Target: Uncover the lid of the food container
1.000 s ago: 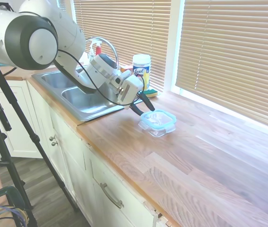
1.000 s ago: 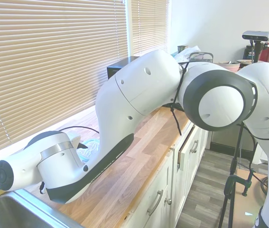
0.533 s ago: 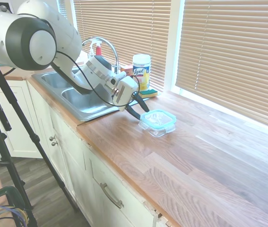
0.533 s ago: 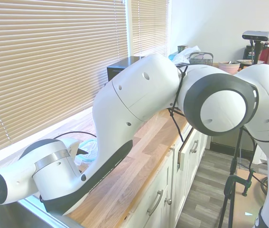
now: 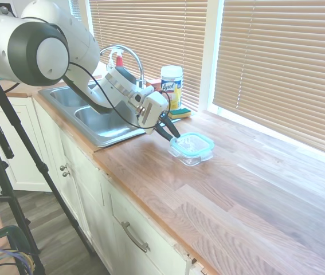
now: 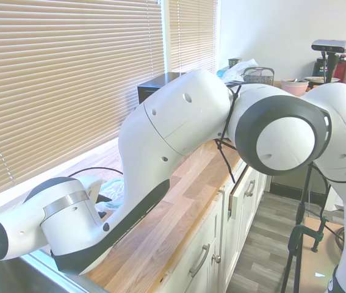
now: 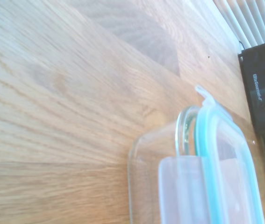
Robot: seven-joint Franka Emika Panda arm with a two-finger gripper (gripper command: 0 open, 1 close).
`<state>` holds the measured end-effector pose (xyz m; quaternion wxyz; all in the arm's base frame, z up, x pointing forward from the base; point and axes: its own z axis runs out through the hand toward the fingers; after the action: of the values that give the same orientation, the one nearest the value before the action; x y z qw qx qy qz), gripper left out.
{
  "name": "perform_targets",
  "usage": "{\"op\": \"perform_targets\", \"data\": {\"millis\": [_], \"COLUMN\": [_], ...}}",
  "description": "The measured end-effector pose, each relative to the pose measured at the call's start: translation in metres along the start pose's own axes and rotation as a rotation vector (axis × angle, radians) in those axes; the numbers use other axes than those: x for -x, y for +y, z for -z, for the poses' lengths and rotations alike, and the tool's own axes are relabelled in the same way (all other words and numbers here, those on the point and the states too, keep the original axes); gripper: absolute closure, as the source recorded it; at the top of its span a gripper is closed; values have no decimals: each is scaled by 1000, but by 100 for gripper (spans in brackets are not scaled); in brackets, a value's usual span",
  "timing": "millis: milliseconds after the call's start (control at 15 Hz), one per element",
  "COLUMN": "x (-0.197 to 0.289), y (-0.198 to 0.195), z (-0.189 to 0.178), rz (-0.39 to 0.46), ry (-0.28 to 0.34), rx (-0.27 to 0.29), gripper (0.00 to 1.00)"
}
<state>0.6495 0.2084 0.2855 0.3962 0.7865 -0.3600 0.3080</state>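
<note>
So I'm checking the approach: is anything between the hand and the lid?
Nothing visible. The hand sits right at the sink-side edge of the lid, which rests on the food container. The Lysol canister stands behind, clear of the path.

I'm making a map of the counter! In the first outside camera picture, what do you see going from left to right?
Sink → gripper → lid on the container → bare counter.

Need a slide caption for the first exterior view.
Gripper at the sink-side edge of the teal-rimmed lid, which sits on the food container.
</note>
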Motion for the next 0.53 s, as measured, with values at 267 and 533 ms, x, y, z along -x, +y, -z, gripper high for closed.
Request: {"op": "perform_targets", "data": {"millis": [267, 533], "x": [1, -4], "y": [0, 4], "z": [2, 14], "rz": [1, -21], "ry": [-2, -53], "rx": [-3, -17], "gripper": [100, 100]}}
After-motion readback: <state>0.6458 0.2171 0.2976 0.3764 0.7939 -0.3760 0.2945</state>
